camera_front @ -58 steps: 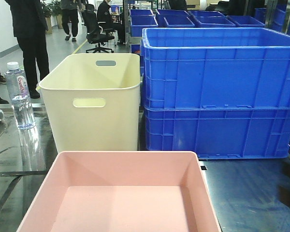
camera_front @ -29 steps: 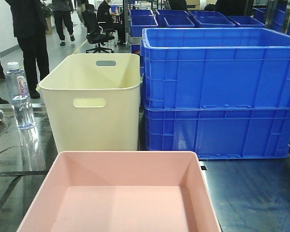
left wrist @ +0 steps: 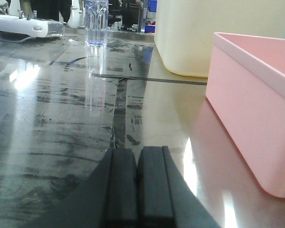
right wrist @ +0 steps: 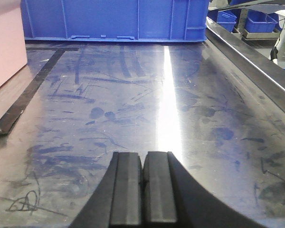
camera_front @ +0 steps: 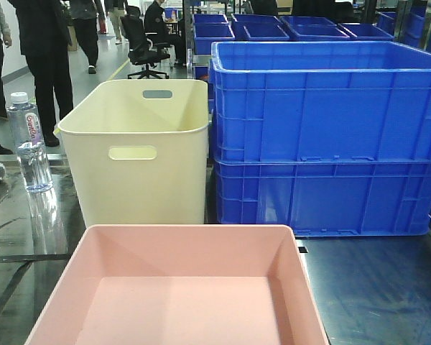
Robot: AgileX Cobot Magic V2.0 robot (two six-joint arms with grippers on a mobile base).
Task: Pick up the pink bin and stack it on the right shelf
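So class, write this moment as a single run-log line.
stage: pre-grasp | pink bin: on table, untouched | left gripper: shut, empty | right gripper: shut, empty | blue crates: stacked behind

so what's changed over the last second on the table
Nothing on the table moved. Only the people walking in the background shifted. The pink bin, cream bin, blue crates and water bottle sit as before.

Bright, even indoor light overhead. Strong white glare streak down the metal counter (right wrist: 170, 109) in the right wrist view; softer reflections on the counter near the water bottle (left wrist: 96, 21) in the left. Slightly soft front view, saturated blue crates (camera_front: 323, 100). Blurred end effector fingers (left wrist: 154, 190) close to lens.
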